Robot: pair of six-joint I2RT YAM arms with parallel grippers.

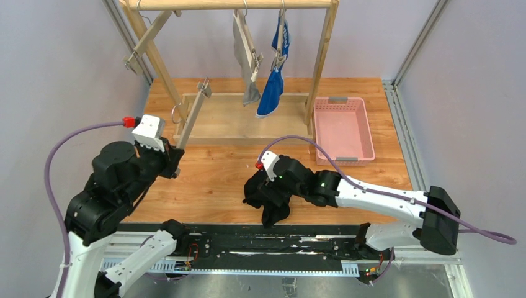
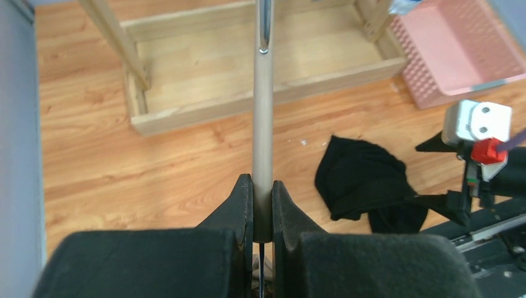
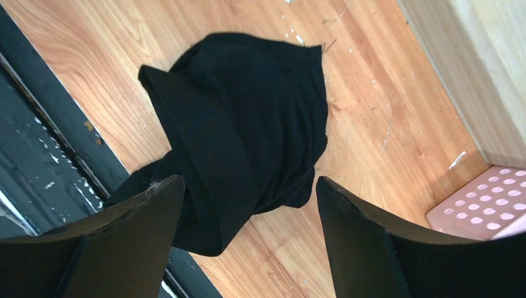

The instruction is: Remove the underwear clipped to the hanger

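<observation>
So one pair of three is off. The black underwear [image 3: 248,118] lies in a heap on the desk [image 1: 217,180], close to the front edge, and a bit of it flops onto the black rail [image 3: 31,155]. The right gripper [image 3: 248,186] hangs just over it with its fingers spread wide and holds nothing. The left gripper [image 2: 263,208] is pressed tight on the bar of a wooden hanger [image 2: 263,124], out in front of the rack [image 1: 322,56]. I see no cloth on that hanger. The grey underwear [image 1: 250,93] and the blue underwear [image 1: 271,96] hang side by side from the rack, each on its own hanger. So I think two pairs are left to take off. A pink basket [image 1: 344,130] sits just beside the rack, and the black pair is not in it.
</observation>
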